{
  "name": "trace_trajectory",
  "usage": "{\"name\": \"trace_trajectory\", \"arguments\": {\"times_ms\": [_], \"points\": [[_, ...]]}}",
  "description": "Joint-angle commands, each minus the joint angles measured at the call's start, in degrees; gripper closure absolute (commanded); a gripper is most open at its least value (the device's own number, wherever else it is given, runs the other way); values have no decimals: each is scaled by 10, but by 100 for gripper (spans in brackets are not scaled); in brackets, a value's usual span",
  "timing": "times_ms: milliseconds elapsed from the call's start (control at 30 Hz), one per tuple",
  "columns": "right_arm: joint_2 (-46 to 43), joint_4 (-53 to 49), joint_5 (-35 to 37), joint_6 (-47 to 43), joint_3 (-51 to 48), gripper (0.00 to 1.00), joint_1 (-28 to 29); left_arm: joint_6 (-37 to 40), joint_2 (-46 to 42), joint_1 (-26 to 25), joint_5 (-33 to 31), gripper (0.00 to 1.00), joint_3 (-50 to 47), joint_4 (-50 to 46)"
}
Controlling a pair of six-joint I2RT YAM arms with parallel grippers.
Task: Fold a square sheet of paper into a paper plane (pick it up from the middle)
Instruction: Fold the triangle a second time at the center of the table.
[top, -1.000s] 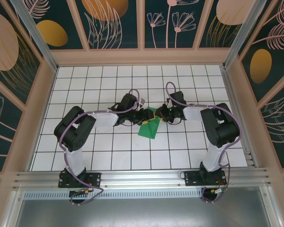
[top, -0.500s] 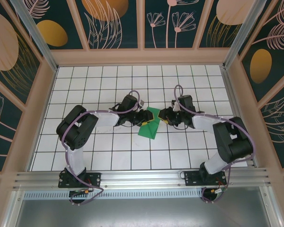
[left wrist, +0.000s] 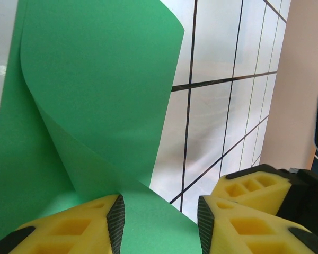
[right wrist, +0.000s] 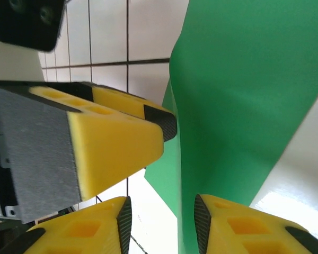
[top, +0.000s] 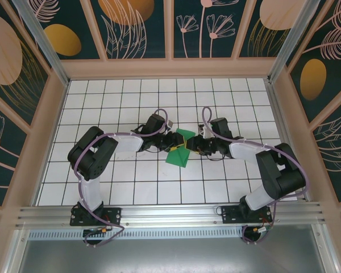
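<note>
Standing with its yellow fingers point(left wrist: 69, 230) parted, the left gripper point(left wrist: 160, 210) is open and clamps nothing. In its wrist view the green paper point(left wrist: 95, 79) runs under the gap at the bottom of the frame, then rises into a curled flap filling the upper left.

The right gripper point(right wrist: 162, 211) is open too. In its own view the paper's upright edge passes between its jaws at the bottom centre without being pinched, and the flap spreads across the right side. One of the left gripper's fingers point(right wrist: 116, 143) sits close by at centre left.

From above, both grippers meet at the middle of the frame, one on each side of the paper. It lies there on the white gridded table point(top: 131, 176) as a narrowed, partly folded shape.

The work looks to be at an early-to-middle stage. The sheet is no longer flat and square, and at least one fold is begun, yet the lifted flap looks curved rather than pressed flat. Creasing that fold, shaping a pointed nose and folding the wings would seem to remain.
</note>
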Motion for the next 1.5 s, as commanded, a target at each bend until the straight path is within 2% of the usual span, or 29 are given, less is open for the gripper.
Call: {"name": "trace_trajectory", "arguments": {"times_ms": [0,33,200,300,467,733,1267,1467], "points": [[9,-11,-2,-21,13,65,7,-6,7,-2,-4,56,10,-5],[8,-13,1,-21,13,67,6,-7,6,-2,-4,56,10,-5],[10,-25,39,-15,19,87,2,-4,-1,-2,-5,57,10,-5],[22,-31,46,-22,25,93,1,-1,-14,-2,-4,57,8,-2],[44,-41,55,-42,37,95,1,-11,-39,-2,12,56,-6,21],[80,-46,54,-63,63,96,1,-13,-51,-2,16,62,-25,24],[123,-64,63,-93,103,96,1,-16,-12,-2,22,65,-13,16],[133,-75,65,-98,120,95,0,-28,-3,-2,32,65,-13,39]]}}
